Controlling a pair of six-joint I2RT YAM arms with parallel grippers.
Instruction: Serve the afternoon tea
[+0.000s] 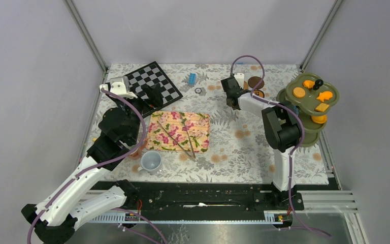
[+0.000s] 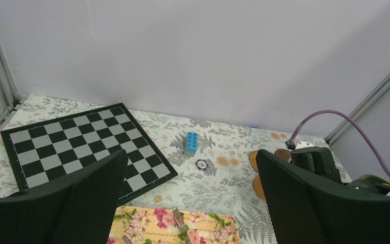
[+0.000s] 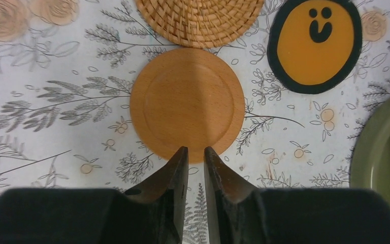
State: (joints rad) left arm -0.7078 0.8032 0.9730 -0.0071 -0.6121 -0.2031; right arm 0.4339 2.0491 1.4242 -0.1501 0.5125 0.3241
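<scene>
My right gripper (image 1: 232,96) hovers low at the back right, its fingers nearly together with nothing between them. In the right wrist view its tips (image 3: 196,151) sit at the near edge of a smooth round wooden coaster (image 3: 188,104). A woven coaster (image 3: 200,20) and an orange smiley coaster (image 3: 315,43) lie just beyond it. My left gripper (image 1: 151,99) is wide open and empty above the chessboard's near corner; it also shows in the left wrist view (image 2: 193,203). A grey-blue mug (image 1: 151,161) stands near the front left. Orange and yellow pastries (image 1: 299,92) lie on the green tiered stand (image 1: 335,94).
A floral mat (image 1: 179,131) with metal tongs (image 1: 183,137) lies mid-table. The chessboard (image 1: 157,84), a blue brick (image 1: 192,78) and a poker chip (image 1: 198,90) are at the back. A brownish thing (image 1: 134,152) is partly hidden under my left arm. The stand's rim (image 3: 381,152) is close on the right.
</scene>
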